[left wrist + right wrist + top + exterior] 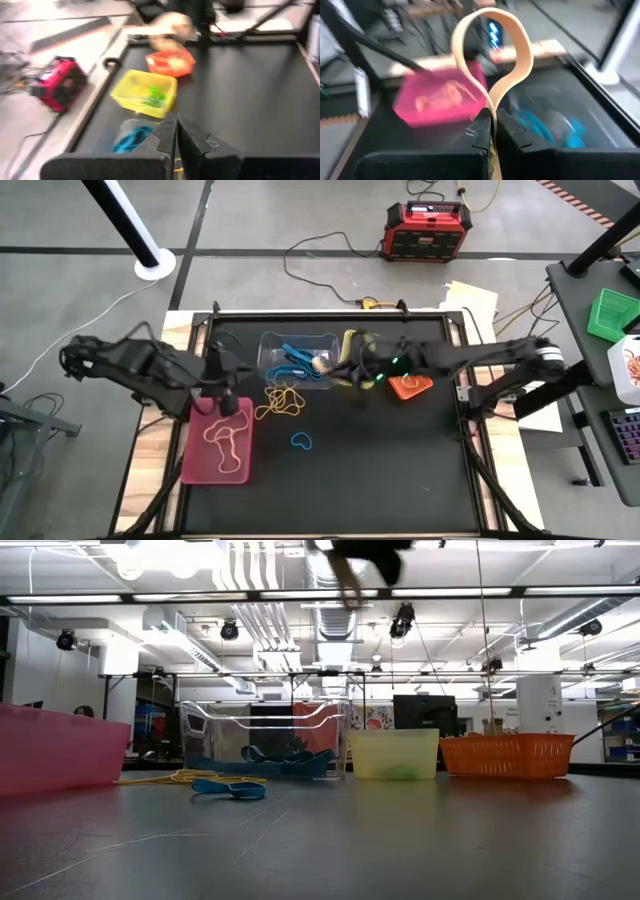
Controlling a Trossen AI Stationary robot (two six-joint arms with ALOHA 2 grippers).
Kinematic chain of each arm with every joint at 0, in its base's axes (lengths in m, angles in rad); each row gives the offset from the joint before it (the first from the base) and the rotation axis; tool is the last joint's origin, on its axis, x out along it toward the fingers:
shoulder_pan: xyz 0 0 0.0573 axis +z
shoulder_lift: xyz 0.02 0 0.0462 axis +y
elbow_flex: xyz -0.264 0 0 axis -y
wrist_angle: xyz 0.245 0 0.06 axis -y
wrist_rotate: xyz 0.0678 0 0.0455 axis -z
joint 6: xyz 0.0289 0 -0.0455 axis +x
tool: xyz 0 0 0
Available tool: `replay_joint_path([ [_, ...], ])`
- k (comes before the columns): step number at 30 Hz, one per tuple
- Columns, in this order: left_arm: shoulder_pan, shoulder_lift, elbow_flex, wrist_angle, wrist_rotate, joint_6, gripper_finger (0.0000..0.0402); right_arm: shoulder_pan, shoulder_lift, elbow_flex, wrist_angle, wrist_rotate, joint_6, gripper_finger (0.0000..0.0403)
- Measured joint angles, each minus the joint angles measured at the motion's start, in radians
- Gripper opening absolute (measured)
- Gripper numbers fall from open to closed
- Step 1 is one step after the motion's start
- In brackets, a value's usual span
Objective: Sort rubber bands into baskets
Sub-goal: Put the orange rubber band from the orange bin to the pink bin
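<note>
My right gripper [338, 367] is shut on a tan rubber band [492, 55] and hovers above the right end of the clear tub [297, 345], which holds blue bands [293, 361]. My left gripper [224, 396] is shut, with nothing showing between its fingers [176, 134], above the far end of the pink tray [197, 465]. The tray holds tan bands [225, 435]. Yellow bands [283, 402] and one blue band [302, 442] lie on the black table. The yellow-green bin [362, 370] and orange bin [410, 387] stand to the right of the tub. My right gripper pinches the tan band between its two fingers at a narrow point [491, 111] where the band's two strands come together. The band's open loop [520, 40] stands out beyond the fingertips, lifted clear of the table and the baskets.
The table's raised rim [455, 380] bounds the black mat. The near half of the mat [350, 490] is bare. A red box [428, 230] and cables lie on the floor beyond the far edge; a green crate [612, 315] stands on a desk at the right.
</note>
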Motion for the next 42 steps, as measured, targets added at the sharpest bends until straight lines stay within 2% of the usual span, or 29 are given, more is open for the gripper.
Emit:
replay_joint_path([
  [3,0.0,-0.003,0.097,-0.067,-0.035,0.0,0.0,0.052,0.103,0.0,0.22,0.0,-0.008,0.0009],
  [7,0.0,-0.023,0.179,-0.076,-0.037,0.02,0.0,0.093,0.258,-0.001,0.52,0.001,-0.022,0.0009],
  [12,0.0,-0.049,0.208,-0.081,-0.037,0.028,0.0,0.11,0.457,0.003,0.914,0.0,-0.005,0.0009],
  [16,0.0,-0.072,0.206,-0.081,-0.037,0.022,0.0,0.109,0.601,0.068,1.074,0.001,0.021,0.0009],
  [27,0.0,-0.095,0.198,-0.1,-0.035,0.029,0.0,0.107,0.925,0.437,1.063,0.001,0.02,0.0009],
  [33,0.0,-0.105,0.197,-0.115,-0.035,0.04,0.0,0.106,1.082,0.629,0.966,0.001,0.043,0.0009],
  [35,0.0,-0.107,0.197,-0.115,-0.035,0.049,0.0,0.107,1.134,0.702,0.897,0.001,0.043,0.0011],
  [38,0.0,-0.109,0.197,-0.115,-0.035,0.055,0.0,0.107,1.193,0.823,0.677,-0.003,0.058,0.0027],
  [42,0.0,-0.109,0.197,-0.115,-0.035,0.065,0.0,0.106,1.249,0.995,0.385,-0.017,0.065,0.0086],
])
